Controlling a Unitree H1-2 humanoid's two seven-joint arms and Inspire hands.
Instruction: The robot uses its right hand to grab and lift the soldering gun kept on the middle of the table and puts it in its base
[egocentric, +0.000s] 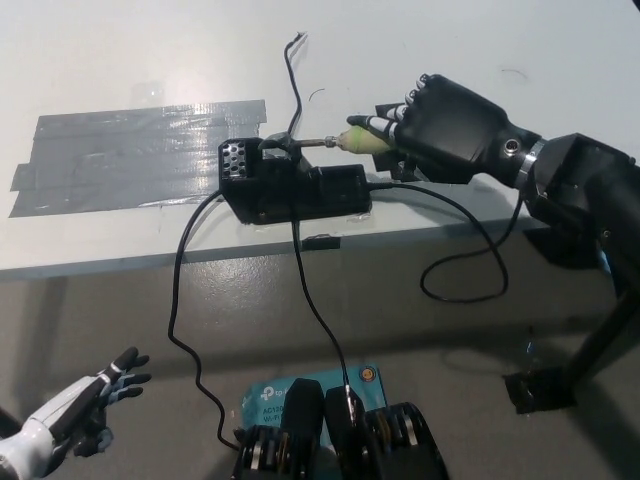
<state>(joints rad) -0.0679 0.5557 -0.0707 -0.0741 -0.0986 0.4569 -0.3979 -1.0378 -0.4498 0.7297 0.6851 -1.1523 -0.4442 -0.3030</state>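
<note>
Gripping the iron (358, 139) in the right hand (450, 128), steering its tip into the base (290, 180). Needing a straight push left, then letting go. Resting the left hand (85, 405) open, low left.

Bulky matte-black right hand (452, 118) with white-banded fingers, silver wrist ring; slim white left hand (80, 408), black fingertips

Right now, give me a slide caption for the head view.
Right hand holds the soldering gun, tip at the base; left hand idle.

Head camera looks steeply down (fairly near) at table (120, 60)
</note>
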